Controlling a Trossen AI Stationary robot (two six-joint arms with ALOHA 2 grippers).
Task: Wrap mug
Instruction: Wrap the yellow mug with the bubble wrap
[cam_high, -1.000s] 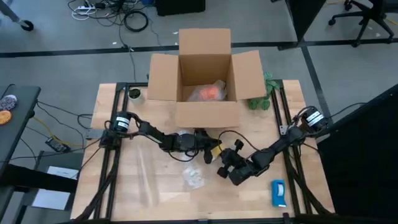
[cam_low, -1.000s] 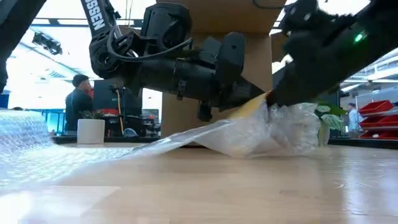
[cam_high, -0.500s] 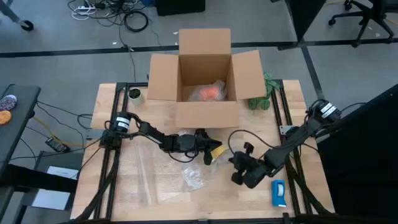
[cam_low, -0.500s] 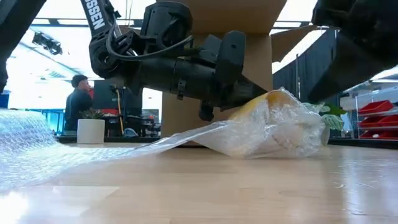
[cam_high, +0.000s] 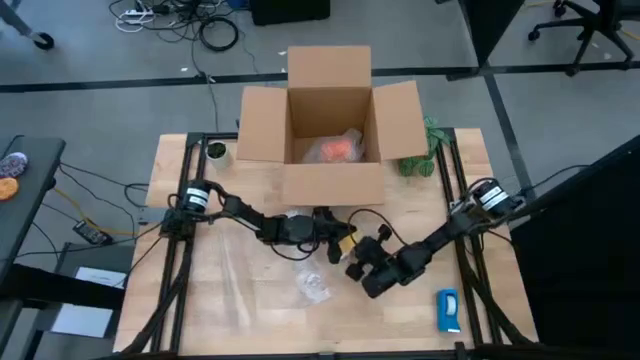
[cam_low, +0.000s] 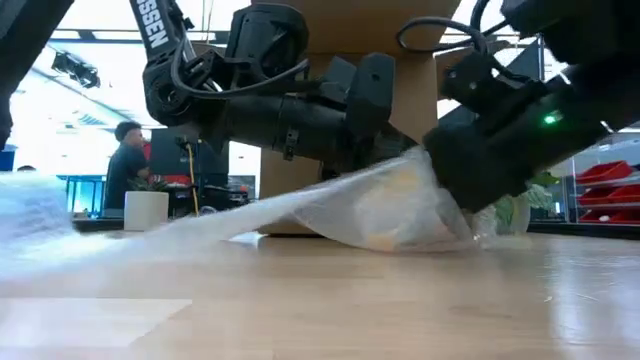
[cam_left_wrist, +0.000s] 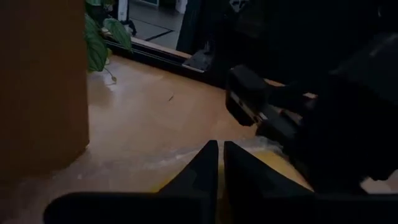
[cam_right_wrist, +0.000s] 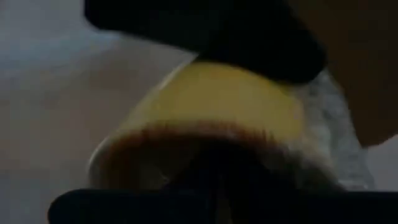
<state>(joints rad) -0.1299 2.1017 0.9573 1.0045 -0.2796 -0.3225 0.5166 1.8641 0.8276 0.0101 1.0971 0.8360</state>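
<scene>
My left arm lies stretched low across the tabletop (cam_high: 250, 310) from its left edge, in front of the cardboard box (cam_high: 333, 184), and its pincer (cam_left_wrist: 217, 163) has its tips pressed nearly together at the mug (cam_right_wrist: 217, 106). The mug is yellow and rounded and sits mid-tabletop under clear bubble wrap (cam_low: 200, 225). My right arm reaches in low from the right edge, with its pincer (cam_high: 357, 268) against the wrapped mug; whether it is apart or together I cannot tell.

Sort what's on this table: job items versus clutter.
Job: yellow mug, bubble wrap, left hand and right hand, both at the mug.
Lying about: cardboard box holding an orange bundle, blue-and-white object, green plant.
</scene>
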